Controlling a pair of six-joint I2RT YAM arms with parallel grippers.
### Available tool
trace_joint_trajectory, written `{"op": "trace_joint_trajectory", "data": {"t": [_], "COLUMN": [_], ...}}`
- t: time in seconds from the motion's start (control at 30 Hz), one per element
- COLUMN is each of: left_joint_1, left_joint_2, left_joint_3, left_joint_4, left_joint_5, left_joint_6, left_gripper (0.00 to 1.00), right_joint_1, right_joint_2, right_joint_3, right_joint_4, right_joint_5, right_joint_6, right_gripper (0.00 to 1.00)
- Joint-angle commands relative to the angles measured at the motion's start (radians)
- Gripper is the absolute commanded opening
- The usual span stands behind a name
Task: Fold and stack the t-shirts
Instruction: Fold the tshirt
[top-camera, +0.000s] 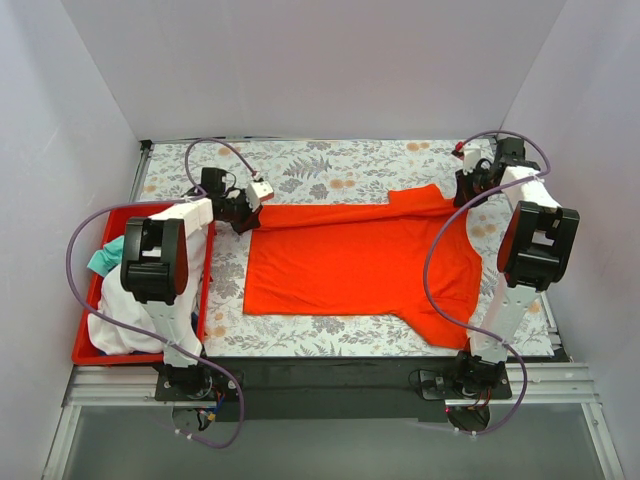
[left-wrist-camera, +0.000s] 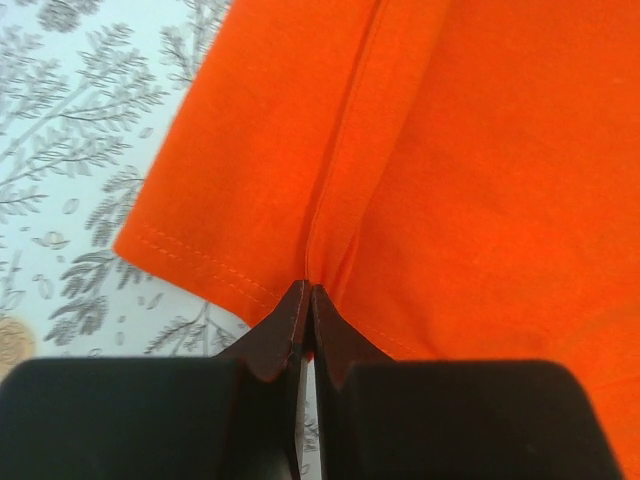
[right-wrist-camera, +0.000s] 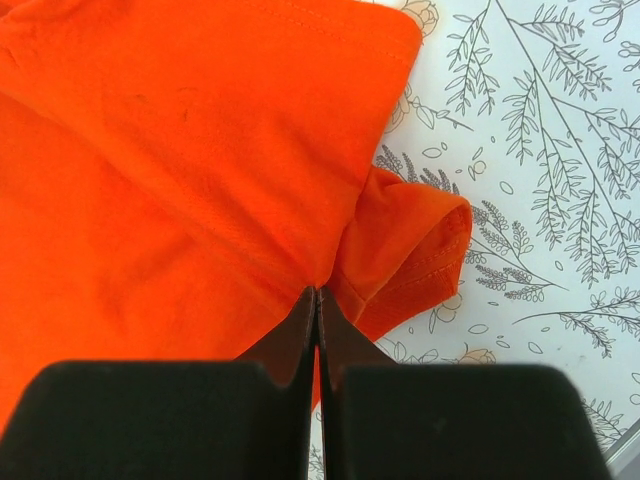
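Observation:
The orange-red t-shirt (top-camera: 350, 260) lies spread on the flowered table, its far edge folded over. My left gripper (top-camera: 246, 212) is shut on its far left corner, pinching a crease of the cloth (left-wrist-camera: 300, 150) at the hem in the left wrist view. My right gripper (top-camera: 466, 186) is shut on the far right edge near the sleeve (top-camera: 420, 200); the right wrist view shows the orange cloth (right-wrist-camera: 200, 170) bunched at the fingertips with a sleeve cuff (right-wrist-camera: 420, 250) beside them. White (top-camera: 125, 320) and teal (top-camera: 102, 262) shirts lie heaped in the bin.
A red plastic bin (top-camera: 85, 345) stands at the left edge of the table. The flowered tablecloth (top-camera: 320, 165) shows beyond the shirt. White walls close in on three sides. The arms' cables loop above the table on both sides.

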Motion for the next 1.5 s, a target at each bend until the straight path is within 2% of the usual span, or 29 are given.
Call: {"op": "trace_joint_trajectory", "data": {"t": [0.0,0.2,0.23,0.27,0.37,0.4,0.47,0.5,0.53,0.63,0.73,0.77,0.8,0.9,0.93,0.97,1.0,1.03,1.1,1.2,1.37,1.47], "left_joint_1": [-0.024,-0.024,-0.024,-0.024,-0.024,-0.025,-0.047,-0.060,-0.101,-0.204,-0.315,-0.338,-0.359,-0.415,-0.438,-0.451,-0.464,-0.490,-0.520,-0.564,-0.567,-0.567], "left_joint_2": [-0.056,-0.031,-0.030,-0.031,-0.054,-0.060,-0.069,-0.062,-0.056,-0.001,0.142,0.188,0.287,0.462,0.489,0.513,0.530,0.549,0.567,0.631,0.720,0.739], "left_joint_3": [-0.022,-0.037,-0.024,-0.011,0.054,0.074,0.154,0.188,0.217,0.309,0.485,0.542,0.670,0.903,0.935,0.959,0.967,0.951,0.934,0.967,1.041,1.044], "left_joint_4": [-0.029,-0.042,-0.063,-0.083,-0.164,-0.186,-0.186,-0.178,-0.166,-0.031,0.020,0.021,0.009,-0.035,-0.034,-0.022,0.025,0.062,0.153,0.196,0.224,0.256], "left_joint_5": [-0.036,-0.068,-0.064,-0.053,0.028,0.076,0.099,0.102,0.081,-0.009,-0.106,-0.181,-0.210,-0.193,-0.174,-0.159,-0.151,-0.165,-0.277,-0.353,-0.432,-0.421], "left_joint_6": [0.027,0.056,0.064,0.070,0.084,0.073,0.005,-0.020,-0.044,-0.266,-0.461,-0.576,-0.627,-0.802,-0.839,-0.871,-0.928,-0.953,-0.999,-1.029,-1.095,-1.115], "left_gripper": [0.00,0.00,0.02,0.11,0.23,0.32,0.42,0.44,0.45,0.46,0.47,0.47,0.47,0.52,0.55,0.56,0.64,0.67,0.68,0.68,0.68,0.68], "right_joint_1": [-0.010,-0.010,-0.010,-0.010,-0.010,-0.012,-0.015,-0.018,-0.021,-0.019,-0.002,0.005,0.008,0.014,0.014,0.016,0.019,0.021,0.028,0.041,0.042,0.045], "right_joint_2": [0.020,0.027,0.028,0.030,0.024,0.022,0.014,0.014,0.014,0.055,0.135,0.155,0.175,0.243,0.273,0.286,0.298,0.318,0.336,0.372,0.407,0.416], "right_joint_3": [-0.016,-0.059,-0.067,-0.067,-0.044,-0.004,0.048,0.074,0.135,0.253,0.344,0.387,0.401,0.448,0.459,0.471,0.487,0.491,0.505,0.514,0.507,0.501], "right_joint_4": [-0.006,-0.014,-0.017,-0.023,-0.053,-0.081,-0.101,-0.109,-0.113,-0.119,-0.130,-0.132,-0.129,-0.123,-0.123,-0.117,-0.112,-0.104,-0.077,-0.055,-0.037,-0.023], "right_joint_5": [0.022,0.043,0.048,0.056,0.074,0.076,0.072,0.069,0.054,0.017,0.010,0.008,0.007,-0.018,-0.030,-0.036,-0.039,-0.041,-0.036,-0.017,-0.004,-0.018], "right_joint_6": [-0.034,-0.082,-0.092,-0.102,-0.126,-0.126,-0.113,-0.096,-0.062,0.034,0.111,0.154,0.177,0.254,0.272,0.289,0.309,0.323,0.349,0.357,0.369,0.381], "right_gripper": [0.01,0.01,0.01,0.01,0.26,0.36,0.48,0.57,0.58,0.60,0.57,0.56,0.54,0.53,0.53,0.53,0.53,0.53,0.54,0.57,0.58,0.58]}}
